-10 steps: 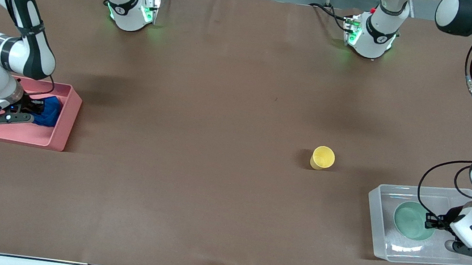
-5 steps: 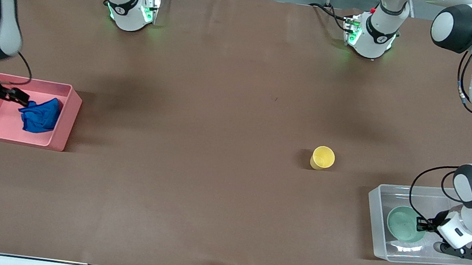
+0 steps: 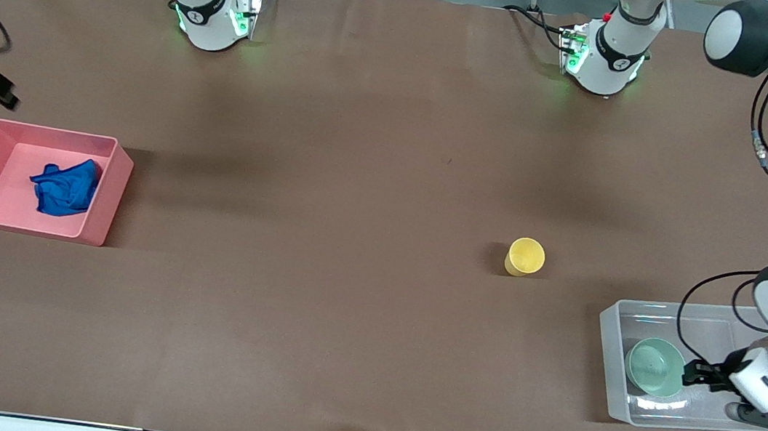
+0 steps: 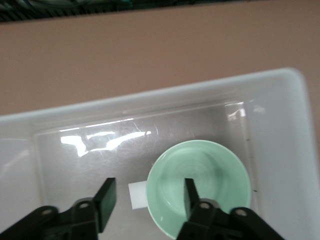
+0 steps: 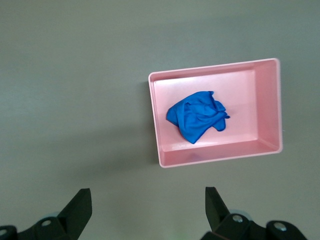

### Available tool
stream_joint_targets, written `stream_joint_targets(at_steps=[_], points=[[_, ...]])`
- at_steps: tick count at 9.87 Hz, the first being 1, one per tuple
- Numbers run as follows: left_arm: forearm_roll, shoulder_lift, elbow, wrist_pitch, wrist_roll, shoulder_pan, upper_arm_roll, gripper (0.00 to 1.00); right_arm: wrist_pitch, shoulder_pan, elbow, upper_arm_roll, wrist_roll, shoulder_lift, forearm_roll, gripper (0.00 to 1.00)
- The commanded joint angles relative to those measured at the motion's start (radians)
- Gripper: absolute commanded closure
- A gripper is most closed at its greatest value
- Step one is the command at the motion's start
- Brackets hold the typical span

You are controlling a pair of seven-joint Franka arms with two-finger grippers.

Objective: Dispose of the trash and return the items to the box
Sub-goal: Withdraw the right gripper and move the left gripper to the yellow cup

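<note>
The blue cloth wad (image 3: 65, 186) lies in the pink bin (image 3: 104, 199); both show in the right wrist view, the cloth (image 5: 196, 116) in the bin (image 5: 267, 107). My right gripper (image 3: 1, 95) is open and empty, high over the table at the right arm's end; its fingers (image 5: 79, 207) frame bare table. The mint-green bowl (image 3: 654, 366) rests in the clear tub (image 3: 613, 331). My left gripper (image 3: 693, 373) is open, its jaws straddling the bowl's rim (image 4: 200, 185) beside the white sticker (image 4: 136, 195). The yellow cup (image 3: 525, 255) stands on the table.
The tub's wall (image 4: 150, 100) and the table edge lie just past the bowl in the left wrist view. Both arm bases (image 3: 215, 12) (image 3: 601, 55) stand along the table's back edge. Brown tabletop lies between bin and cup.
My right gripper rose out of the pink bin, leaving the cloth there. My left gripper let go of the bowl in the tub and opened off its rim.
</note>
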Motion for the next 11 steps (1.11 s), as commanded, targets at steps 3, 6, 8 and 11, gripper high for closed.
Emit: stream_joint_targets(at_steps=[3,6,8,11], points=[[0.031,-0.382,-0.336,-0.142,-0.057,-0.078,-0.004,0.05,-0.072,-0.057,0.181,0.049,0.024,0.048,0.011,0.0],[0.031,-0.582,-0.614,-0.124,-0.2,-0.15,-0.056,0.05,-0.086,-0.044,0.176,0.051,0.02,0.048,0.007,0.0],[0.029,-0.622,-0.714,-0.098,-0.277,-0.148,-0.134,0.05,-0.094,-0.046,0.176,0.051,0.011,0.048,0.011,0.0],[0.031,-0.615,-0.897,0.124,-0.404,-0.153,-0.234,0.08,-0.092,-0.046,0.175,0.051,0.014,0.048,0.024,0.0]])
